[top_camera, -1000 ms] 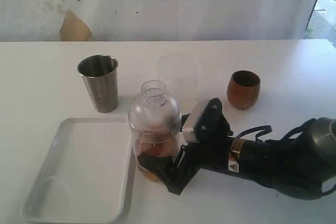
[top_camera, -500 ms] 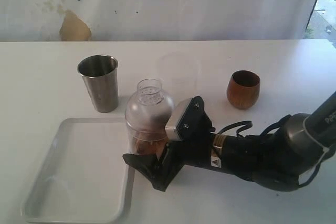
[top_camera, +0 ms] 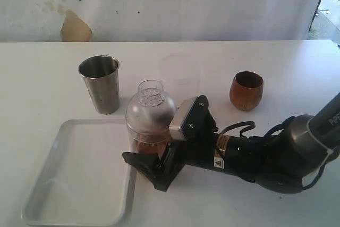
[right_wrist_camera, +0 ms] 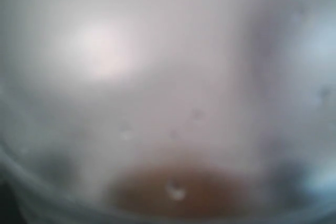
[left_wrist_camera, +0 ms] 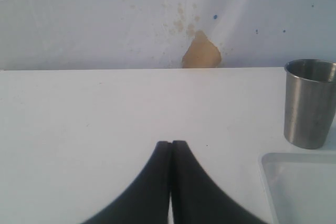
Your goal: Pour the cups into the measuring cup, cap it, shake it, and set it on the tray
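Observation:
The clear measuring cup [top_camera: 149, 131], with its dome cap [top_camera: 150, 107] on and brown liquid in the bottom, stands upright at the tray's right edge. My right gripper [top_camera: 146, 157] is open around its lower body, one black finger reaching over the tray rim. In the right wrist view the cup's blurred wall [right_wrist_camera: 168, 93] fills the picture and hides the fingers. The steel tumbler [top_camera: 101, 83] [left_wrist_camera: 311, 103] stands behind the white tray [top_camera: 79, 179] [left_wrist_camera: 302, 184]. The brown wooden cup [top_camera: 246, 90] is at the right. My left gripper [left_wrist_camera: 171, 143] is shut and empty over bare table.
A frosted translucent cup [top_camera: 181, 72] stands faintly behind the measuring cup. My right arm [top_camera: 265, 160] lies low across the table's right front. A stained wall runs behind the table's far edge.
My right gripper has shifted slightly leftward, with the measuring cup still at the tray's right edge. The left gripper has not moved.

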Motion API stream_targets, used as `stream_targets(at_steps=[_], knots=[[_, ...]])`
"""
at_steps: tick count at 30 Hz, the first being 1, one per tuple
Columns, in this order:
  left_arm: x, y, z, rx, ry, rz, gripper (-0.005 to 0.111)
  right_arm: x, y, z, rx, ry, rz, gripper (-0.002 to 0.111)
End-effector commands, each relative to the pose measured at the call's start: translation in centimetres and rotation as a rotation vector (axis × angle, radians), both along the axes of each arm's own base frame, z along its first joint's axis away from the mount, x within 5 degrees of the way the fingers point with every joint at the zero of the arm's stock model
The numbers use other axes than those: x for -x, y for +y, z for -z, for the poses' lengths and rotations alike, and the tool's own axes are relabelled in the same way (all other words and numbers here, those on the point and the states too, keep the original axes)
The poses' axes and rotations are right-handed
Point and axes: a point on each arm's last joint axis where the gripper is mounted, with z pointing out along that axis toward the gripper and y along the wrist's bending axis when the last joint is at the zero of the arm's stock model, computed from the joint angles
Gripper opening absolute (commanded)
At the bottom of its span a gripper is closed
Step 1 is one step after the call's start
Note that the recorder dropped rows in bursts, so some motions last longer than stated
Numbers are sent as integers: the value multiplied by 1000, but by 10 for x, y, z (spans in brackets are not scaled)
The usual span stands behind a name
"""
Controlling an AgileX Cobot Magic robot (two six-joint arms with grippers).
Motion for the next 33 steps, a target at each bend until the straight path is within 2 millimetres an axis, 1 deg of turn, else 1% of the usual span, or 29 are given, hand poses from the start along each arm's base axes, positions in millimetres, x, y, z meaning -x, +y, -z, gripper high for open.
stream_targets(at_steps=[1, 4, 6, 8, 11, 12, 13, 14, 20, 21, 23, 24, 26, 28, 31, 33], knots=[[0, 0, 1, -4, -9, 1, 0, 0, 2, -6, -46, -28, -23, 92], [0, 0, 1, -4, -9, 1, 0, 0, 2, -6, -52, -31, -25, 91], [0, 0, 1, -4, -9, 1, 0, 0, 2, -6, -50, -35, -25, 86], [0, 0, 1, -4, -9, 1, 0, 1, 3, -6, -32, -65, -35, 69], [0, 0, 1, -4, -9, 1, 0, 3, 3, -4, -3, -60, -56, 30], [0, 0, 1, -4, -9, 1, 0, 2, 3, -3, 4, -56, -55, 20], [0, 0, 1, -4, -9, 1, 0, 2, 3, -2, 13, -52, -53, 6], [0, 0, 1, -4, -9, 1, 0, 2, 3, -2, 14, -47, -52, 0], [0, 0, 1, -4, -9, 1, 0, 0, 1, -2, 14, -42, -21, 0], [0, 0, 1, -4, -9, 1, 0, 0, 2, -3, -17, -21, -19, 0], [0, 0, 1, -4, -9, 1, 0, 1, 3, -12, -115, 39, -14, 0], [0, 0, 1, -4, -9, 1, 0, 1, 3, -18, -134, 46, -10, 0], [0, 0, 1, -4, -9, 1, 0, 1, 2, -33, -149, -4, -13, 0], [0, 0, 1, -4, -9, 1, 0, 3, 1, -56, -173, -67, -7, 0], [0, 0, 1, -4, -9, 1, 0, 0, -9, -85, -142, -95, 119, 0], [0, 0, 1, -4, -9, 1, 0, 0, -15, -104, -197, -99, 187, 0]])
